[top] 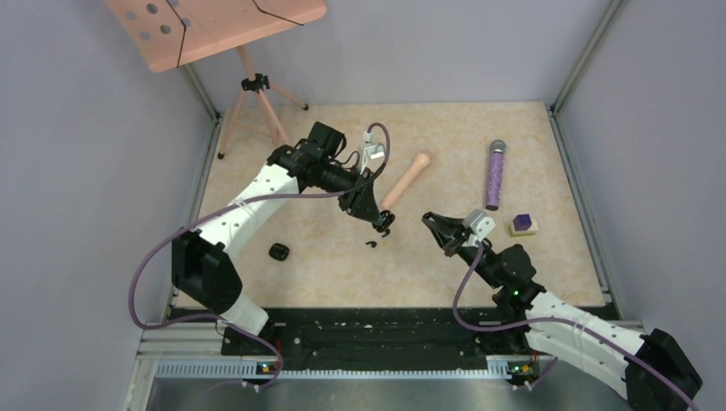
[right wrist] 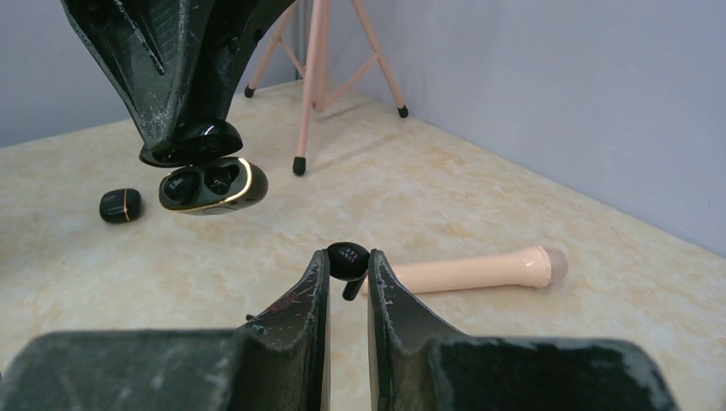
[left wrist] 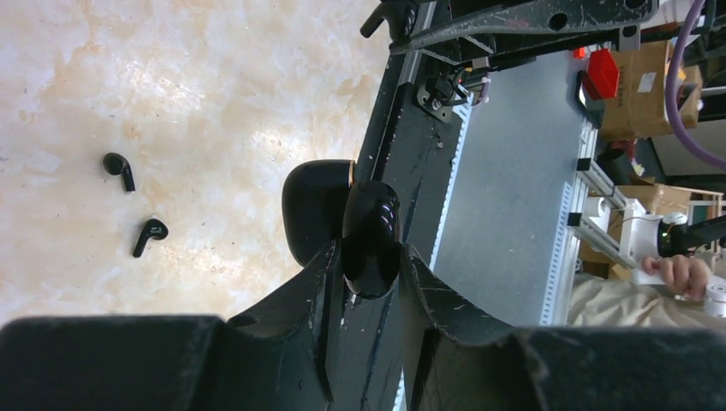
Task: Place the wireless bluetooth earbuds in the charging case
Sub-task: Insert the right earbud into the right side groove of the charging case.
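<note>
Left tool (left wrist: pixel 370 251) clamping charging case (right wrist: pixel 210 184) at ten o'clock; I am risking twisting the earbud (right wrist: pixel 348 254) my right tool (right wrist: pixel 347 271) is pinching.

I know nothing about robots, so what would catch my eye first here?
The left arm's fingers pinch the lid of an open black charging case, holding it up over the middle of the table. Facing it, the right arm's fingers grip one tiny black earbud. A peach tripod stand rises in the far-left corner.
</note>
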